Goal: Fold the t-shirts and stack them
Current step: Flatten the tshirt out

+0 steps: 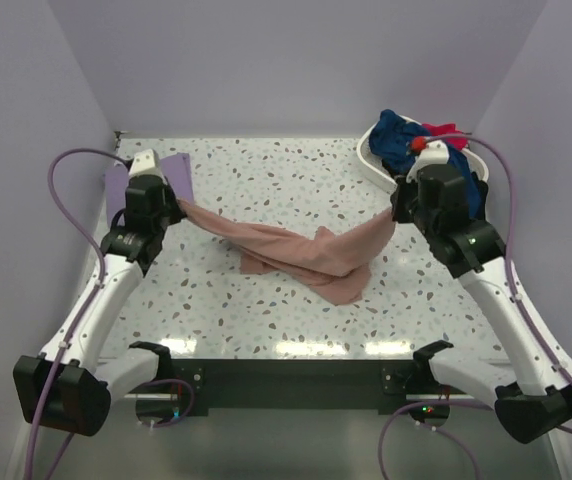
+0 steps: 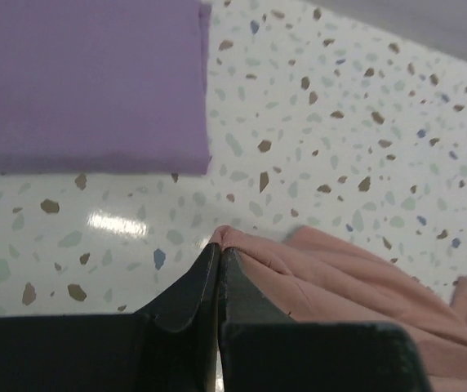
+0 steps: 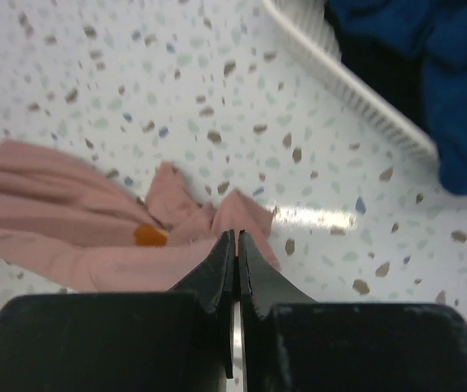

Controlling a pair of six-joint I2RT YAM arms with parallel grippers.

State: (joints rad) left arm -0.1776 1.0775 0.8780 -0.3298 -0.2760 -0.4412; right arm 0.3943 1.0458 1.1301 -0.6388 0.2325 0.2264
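Observation:
A dusty-pink t-shirt (image 1: 306, 252) hangs stretched between both arms above the table's middle, its centre sagging in a bunch onto the speckled top. My left gripper (image 1: 174, 207) is shut on one end of it; its black jaws pinch a fold of the pink t-shirt (image 2: 331, 273) at the left gripper's (image 2: 219, 249) tips. My right gripper (image 1: 396, 212) is shut on the other end, with the pink t-shirt (image 3: 95, 245) bunched around the right gripper's (image 3: 236, 237) closed tips. A folded lavender t-shirt (image 1: 178, 176) lies flat at the far left, and the lavender t-shirt (image 2: 86, 82) fills the left wrist view's top left.
A white slatted basket (image 1: 374, 165) stands at the back right holding navy blue (image 1: 398, 135) and red (image 1: 438, 130) shirts; the basket's rim (image 3: 356, 86) and the navy blue cloth (image 3: 446, 98) lie close beyond my right gripper. Lilac walls enclose the table on three sides.

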